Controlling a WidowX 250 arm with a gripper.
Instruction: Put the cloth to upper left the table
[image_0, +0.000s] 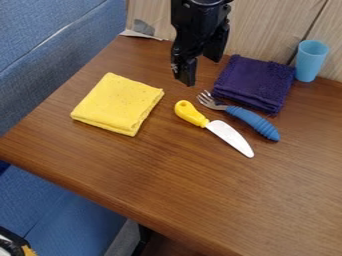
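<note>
The gripper hangs down at the top centre, above the back part of the table. Its two fingers stand apart, so it is open, and no object is between them. A folded yellow cloth lies flat on the left part of the table, below and to the left of the gripper. To the gripper's right lies a folded dark purple cloth, near the back wall.
A knife with a yellow handle and a fork with a blue handle lie between the cloths, toward the middle. A light blue cup stands at the back right. Blue seating borders the table's left side.
</note>
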